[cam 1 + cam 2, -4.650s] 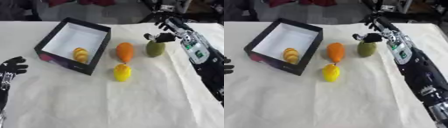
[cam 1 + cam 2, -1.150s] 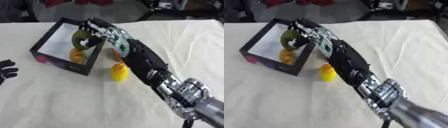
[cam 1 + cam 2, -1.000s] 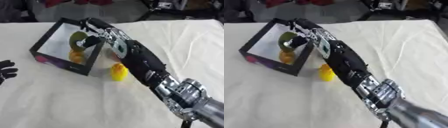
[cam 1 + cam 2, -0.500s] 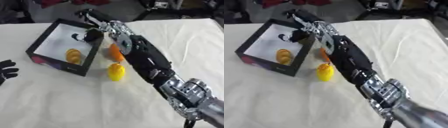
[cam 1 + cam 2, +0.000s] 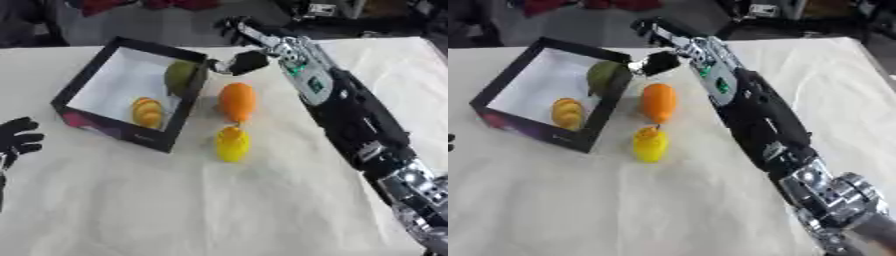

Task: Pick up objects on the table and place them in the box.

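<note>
White cloth covers the bench (image 5: 175,210), and dark clutter lies along its far edge. At the upper left stands a black box (image 5: 79,112) with a white floor, holding 2 things: a green fruit (image 5: 179,77) leaning against the right wall and an orange-yellow bread roll near the front wall.

Outside the box, 2 things are left to move. An orange fruit (image 5: 236,101) lies just beside the right wall, and a yellow one (image 5: 232,144) sits nearer the front, close to it, perhaps touching its lower end.

Reaching in from the right, the right hand (image 5: 249,57) hangs over the box's far right corner with its fingers (image 5: 229,27) spread and nothing in them. Resting at the left edge, the left hand (image 5: 19,142) is idle, fingers partly curled, holding nothing.

Both remaining pieces look smooth, rounded and light, probably hard plastic models, so they would likely roll or slip rather than squash. The orange one is longish, so I would take it across its thick middle, thumb on one side and fingers on the other. Shorter and with a small top, the yellow one is best closed on around its wider lower body.
</note>
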Available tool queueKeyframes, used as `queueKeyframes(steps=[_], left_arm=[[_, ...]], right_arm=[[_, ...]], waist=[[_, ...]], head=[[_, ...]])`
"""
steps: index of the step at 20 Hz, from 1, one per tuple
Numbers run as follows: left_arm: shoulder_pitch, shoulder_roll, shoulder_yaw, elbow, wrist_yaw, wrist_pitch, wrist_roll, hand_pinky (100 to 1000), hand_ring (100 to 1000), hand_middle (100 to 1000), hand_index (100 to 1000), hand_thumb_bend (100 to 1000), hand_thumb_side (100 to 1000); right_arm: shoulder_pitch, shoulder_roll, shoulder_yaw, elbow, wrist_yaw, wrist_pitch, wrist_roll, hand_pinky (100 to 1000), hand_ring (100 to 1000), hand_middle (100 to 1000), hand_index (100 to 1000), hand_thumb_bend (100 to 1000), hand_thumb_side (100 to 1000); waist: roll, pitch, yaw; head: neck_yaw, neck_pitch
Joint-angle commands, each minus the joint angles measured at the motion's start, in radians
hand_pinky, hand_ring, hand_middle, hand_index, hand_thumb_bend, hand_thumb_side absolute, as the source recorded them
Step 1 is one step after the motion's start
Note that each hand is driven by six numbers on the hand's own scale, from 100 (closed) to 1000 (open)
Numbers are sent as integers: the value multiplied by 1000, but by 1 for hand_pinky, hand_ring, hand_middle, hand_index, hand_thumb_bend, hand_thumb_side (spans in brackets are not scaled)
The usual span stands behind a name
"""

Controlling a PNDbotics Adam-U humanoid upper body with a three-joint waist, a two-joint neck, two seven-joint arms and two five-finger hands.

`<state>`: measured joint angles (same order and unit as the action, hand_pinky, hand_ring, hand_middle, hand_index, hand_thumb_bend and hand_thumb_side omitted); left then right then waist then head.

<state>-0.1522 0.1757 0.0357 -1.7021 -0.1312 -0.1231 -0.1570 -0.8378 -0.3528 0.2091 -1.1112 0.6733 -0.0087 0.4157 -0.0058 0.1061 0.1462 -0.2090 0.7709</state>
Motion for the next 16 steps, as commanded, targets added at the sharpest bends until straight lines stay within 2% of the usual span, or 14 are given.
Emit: queueKeyframes(steps=[1, 9, 13, 16], left_arm=[[-7, 21, 8, -17, -3, -2, 4, 742, 732, 732, 825, 405, 911], [-8, 19, 8, -18, -1, -2, 2, 741, 733, 733, 825, 405, 911], [-8, 18, 8, -18, 0, -2, 1, 741, 733, 732, 825, 405, 911], [-9, 17, 7, -18, 0, -2, 1, 741, 734, 732, 825, 404, 911]], right_arm=[[-3, -39, -10, 23, 4, -1, 60, 758, 794, 830, 952, 405, 541], [4, -21, -16, 140, 68, -40, 142, 767, 799, 827, 944, 404, 524], [0, -9, -12, 155, 90, -65, 157, 754, 747, 750, 891, 329, 426], [-6, -2, -8, 151, 110, -73, 127, 725, 667, 617, 774, 228, 285]], waist=[[2, -14, -2], [8, -13, 0], [9, -11, 2], [9, -11, 2]], head=[[5, -1], [0, -1], [-2, -1], [-5, -1]])
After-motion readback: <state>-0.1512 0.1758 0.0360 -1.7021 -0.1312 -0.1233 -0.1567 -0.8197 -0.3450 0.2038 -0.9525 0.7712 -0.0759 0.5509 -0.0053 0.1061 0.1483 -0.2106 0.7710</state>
